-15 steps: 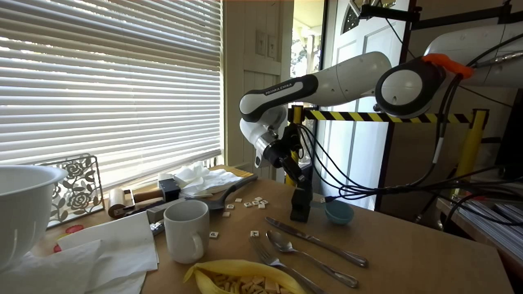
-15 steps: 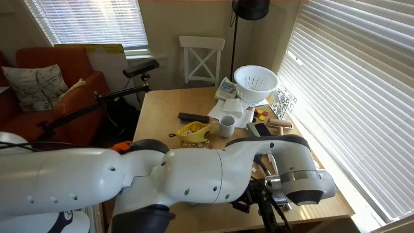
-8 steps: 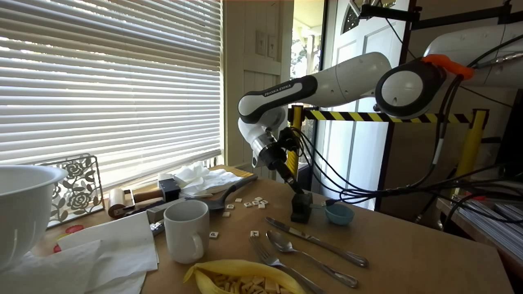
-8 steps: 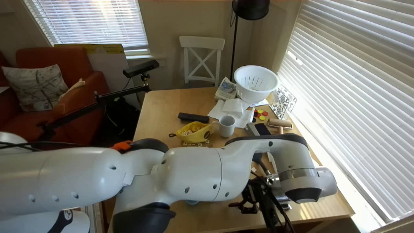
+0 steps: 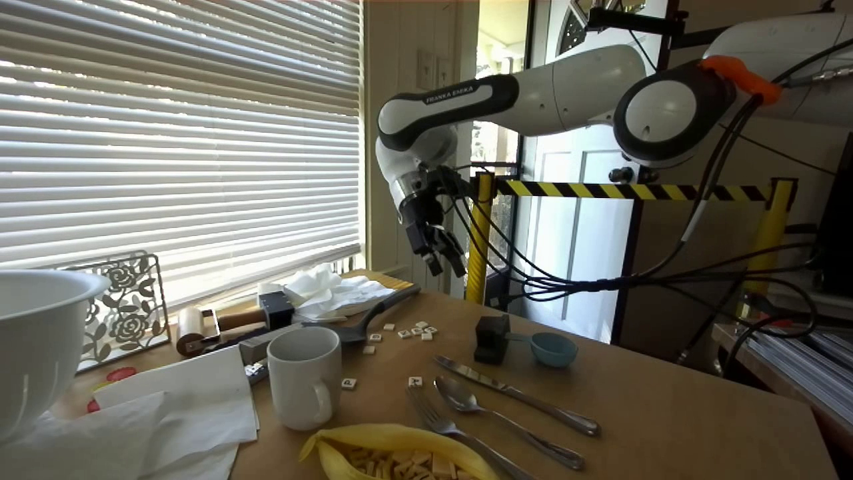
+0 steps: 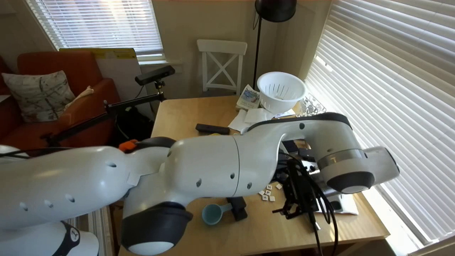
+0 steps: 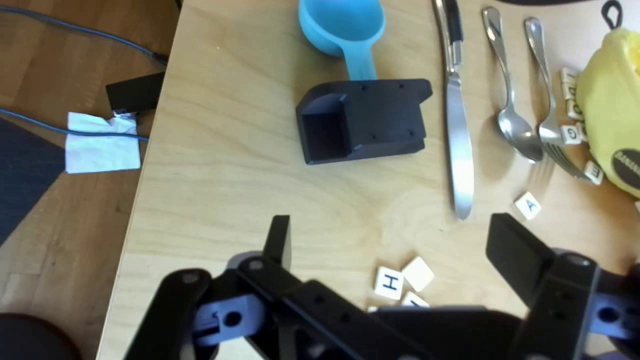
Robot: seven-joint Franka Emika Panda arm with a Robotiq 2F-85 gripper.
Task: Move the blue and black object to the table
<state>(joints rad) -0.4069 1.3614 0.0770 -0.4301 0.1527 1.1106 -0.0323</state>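
Note:
The blue and black object rests on the table; its dark block joins the blue round cup by a short blue handle. In an exterior view the same blue and black object lies behind the knife, and in an exterior view its black part shows just below the arm. My gripper is open wide, with nothing between its fingers. It hangs in the air above the table, apart from the object and off toward the window side of it.
A knife, a spoon and a fork lie near the object. Letter tiles are below the gripper. A white mug, a yellow banana pouch and a dark spatula stand or lie around.
The gripper was down at the black part; its jaws have opened and it has risen and moved away toward the window. The blue and black object stays on the table.

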